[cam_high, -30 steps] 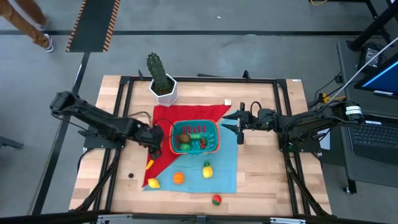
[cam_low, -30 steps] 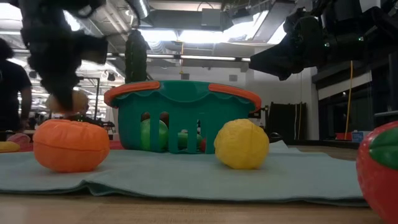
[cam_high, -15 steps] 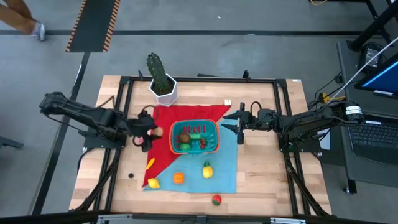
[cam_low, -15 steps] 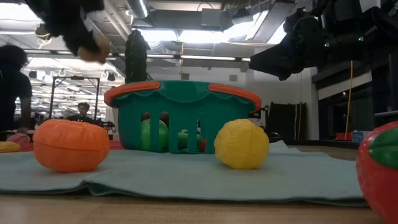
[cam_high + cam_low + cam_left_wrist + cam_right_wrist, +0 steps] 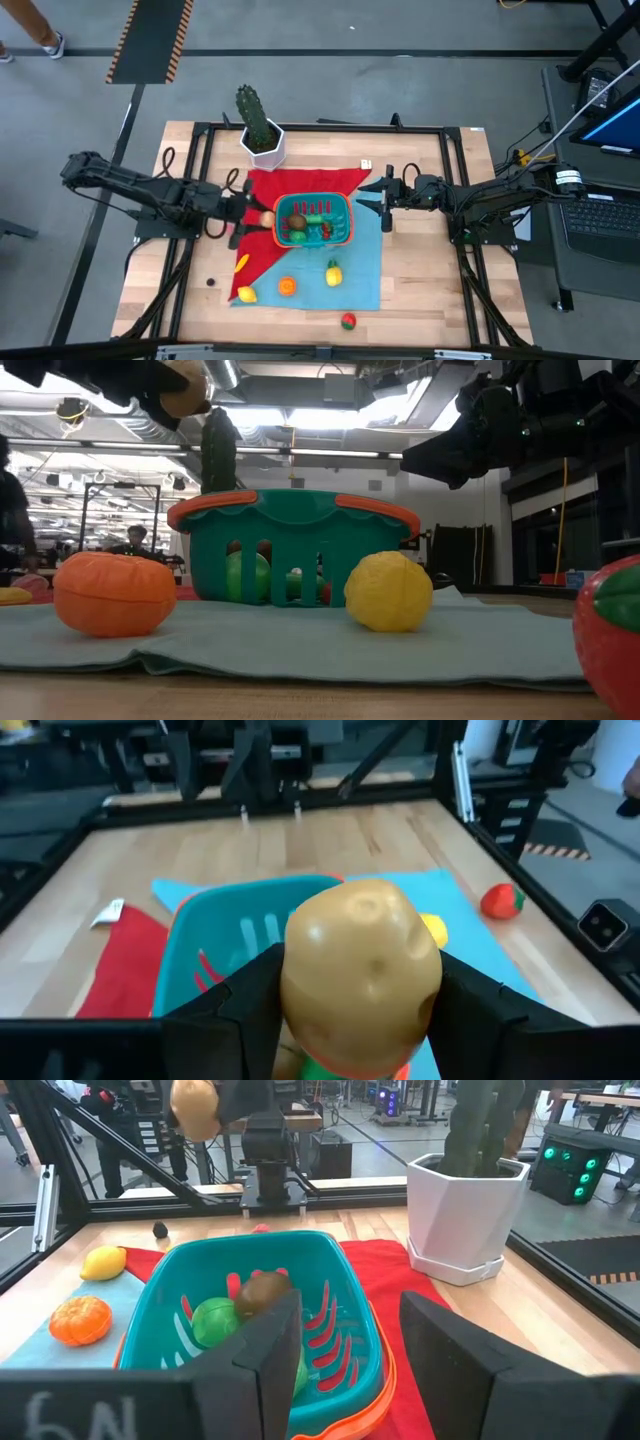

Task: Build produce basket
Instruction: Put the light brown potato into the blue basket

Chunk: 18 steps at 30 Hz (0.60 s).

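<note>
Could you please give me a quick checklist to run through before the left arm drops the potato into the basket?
1. Grip: left tool shut on the tan potato: ok.
2. Height: potato lifted above the basket rim: ok.
3. Position: high view shows the potato beside the basket's left edge, not over it: not ok.
4. Room inside the basket among the pieces already there: ok.
5. Right tool waits off the basket's right side, clear of the drop: ok.

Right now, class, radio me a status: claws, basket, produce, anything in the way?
Left claw shut on potato, raised beside basket. Right claw open, empty, waiting opposite. Nothing blocking the basket.
</note>
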{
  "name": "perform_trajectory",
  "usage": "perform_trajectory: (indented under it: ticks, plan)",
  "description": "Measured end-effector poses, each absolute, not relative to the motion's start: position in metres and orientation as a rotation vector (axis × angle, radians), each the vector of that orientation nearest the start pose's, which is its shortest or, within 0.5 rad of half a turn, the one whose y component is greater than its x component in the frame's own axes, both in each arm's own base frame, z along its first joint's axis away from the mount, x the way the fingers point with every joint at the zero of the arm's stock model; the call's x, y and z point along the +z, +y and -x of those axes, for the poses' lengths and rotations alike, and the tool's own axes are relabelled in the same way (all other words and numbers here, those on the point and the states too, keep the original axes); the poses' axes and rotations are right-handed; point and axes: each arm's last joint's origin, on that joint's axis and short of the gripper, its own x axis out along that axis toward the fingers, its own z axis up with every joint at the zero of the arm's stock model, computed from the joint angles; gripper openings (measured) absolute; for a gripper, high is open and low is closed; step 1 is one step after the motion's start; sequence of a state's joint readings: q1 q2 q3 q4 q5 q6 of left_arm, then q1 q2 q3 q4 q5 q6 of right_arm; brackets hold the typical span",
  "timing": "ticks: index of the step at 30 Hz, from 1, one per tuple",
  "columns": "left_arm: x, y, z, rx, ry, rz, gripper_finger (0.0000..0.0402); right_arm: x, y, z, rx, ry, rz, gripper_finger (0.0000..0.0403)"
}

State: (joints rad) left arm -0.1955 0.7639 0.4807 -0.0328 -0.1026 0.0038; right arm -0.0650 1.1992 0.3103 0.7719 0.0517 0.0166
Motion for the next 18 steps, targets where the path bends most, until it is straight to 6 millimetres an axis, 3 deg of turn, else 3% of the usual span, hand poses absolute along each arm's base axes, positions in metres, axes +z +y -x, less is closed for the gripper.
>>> perform_trajectory:
  ticks: [6,12,18]
  plan:
    - [0.240,-0.022,-0.172,-0.043,0.293,-0.023,0.0189,0.186,-0.016,-0.221,-0.118,0.116,-0.017,0.0173]
    - [0.235,-0.009,-0.178,0.180,0.318,0.015,0.0189,0.186,-0.016,-0.221,-0.119,0.116,-0.017,0.0173]
    - [0.226,-0.005,-0.192,0.146,0.346,0.026,0.0189,0.186,-0.018,-0.220,-0.128,0.115,-0.019,0.0173]
